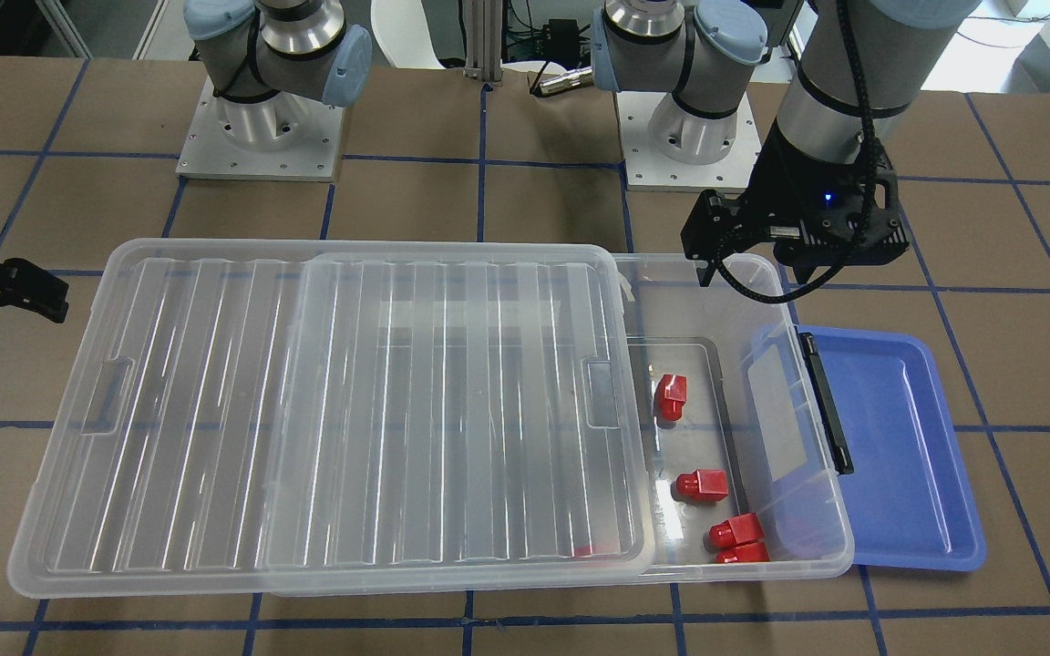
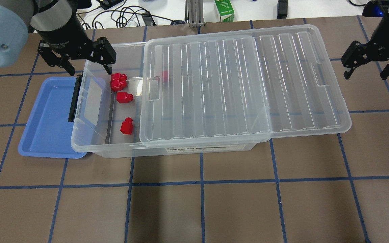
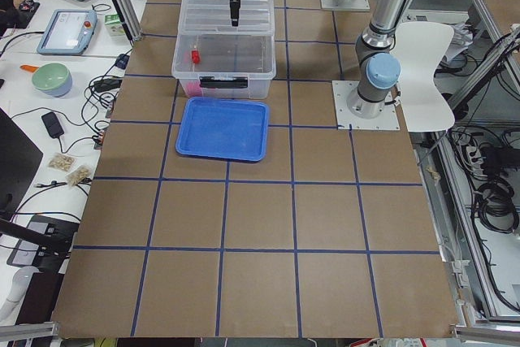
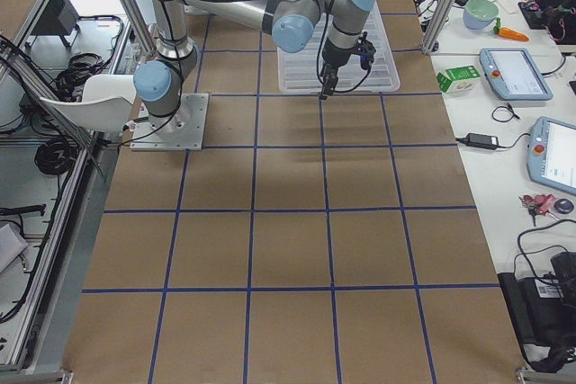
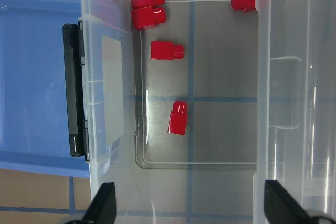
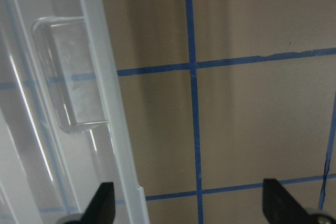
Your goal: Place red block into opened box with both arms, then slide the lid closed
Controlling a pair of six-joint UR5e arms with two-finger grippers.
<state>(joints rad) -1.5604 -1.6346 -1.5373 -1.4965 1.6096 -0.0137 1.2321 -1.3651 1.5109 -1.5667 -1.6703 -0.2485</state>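
The see-through box (image 2: 113, 148) lies across the table, its lid (image 2: 231, 87) slid toward my right so that the left end stands open. Several red blocks (image 2: 124, 97) lie on the uncovered floor, and one more (image 2: 164, 76) shows through the lid's edge. The front view shows the same blocks (image 1: 701, 485), box (image 1: 762, 569) and lid (image 1: 306, 410). My left gripper (image 2: 89, 70) hovers open and empty over the box's far left corner; in its wrist view the left gripper (image 5: 190, 205) looks down on the blocks (image 5: 177, 118). My right gripper (image 2: 366, 72) hangs open and empty beyond the lid's right end (image 6: 68, 77).
A blue tray (image 2: 46, 121) lies at the box's left end, partly under it. A green carton (image 2: 224, 10) and cables sit at the table's far edge. Both arm bases (image 1: 261, 137) stand behind the box.
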